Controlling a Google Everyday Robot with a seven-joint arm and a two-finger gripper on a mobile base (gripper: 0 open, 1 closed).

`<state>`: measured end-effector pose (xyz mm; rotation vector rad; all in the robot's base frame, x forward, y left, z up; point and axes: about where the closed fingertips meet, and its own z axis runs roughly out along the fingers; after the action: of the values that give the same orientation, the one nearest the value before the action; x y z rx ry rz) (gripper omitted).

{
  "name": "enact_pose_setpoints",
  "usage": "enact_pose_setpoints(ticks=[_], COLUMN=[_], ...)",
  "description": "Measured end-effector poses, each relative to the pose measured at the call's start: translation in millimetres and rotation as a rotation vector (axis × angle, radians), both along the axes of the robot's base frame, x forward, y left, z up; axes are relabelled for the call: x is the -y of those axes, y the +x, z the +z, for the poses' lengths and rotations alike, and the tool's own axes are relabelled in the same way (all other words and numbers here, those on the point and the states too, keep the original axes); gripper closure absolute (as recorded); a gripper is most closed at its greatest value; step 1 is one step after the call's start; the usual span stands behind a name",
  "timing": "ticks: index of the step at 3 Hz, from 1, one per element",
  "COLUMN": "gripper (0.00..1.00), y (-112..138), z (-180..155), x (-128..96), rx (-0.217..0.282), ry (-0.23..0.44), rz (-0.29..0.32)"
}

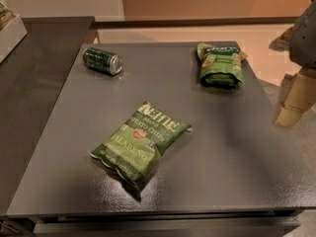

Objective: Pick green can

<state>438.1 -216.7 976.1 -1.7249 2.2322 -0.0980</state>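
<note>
The green can (102,60) lies on its side near the back left corner of the grey table (222,147), with its silver end facing right and toward me. My gripper (292,105) hangs at the right edge of the view, beyond the table's right side and far from the can. It holds nothing that I can see.
A flat green Kettle chip bag (139,143) lies in the middle of the table. A smaller green snack bag (220,64) lies at the back right. A second dark counter (29,83) adjoins on the left, with a white box (9,33) at its far corner.
</note>
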Motion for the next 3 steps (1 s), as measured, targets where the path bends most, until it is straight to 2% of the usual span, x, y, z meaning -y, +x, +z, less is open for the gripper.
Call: enact_pose_setpoints(ticks=[1,2,3], gripper=[0.0,0.0,0.0], y=[0,9,27], z=[0,1,1], x=[0,-10,-39], rx=[0.0,-0.007,0.001], ry=[0.0,0.034,0.078], rz=[0.0,0.004,0.013])
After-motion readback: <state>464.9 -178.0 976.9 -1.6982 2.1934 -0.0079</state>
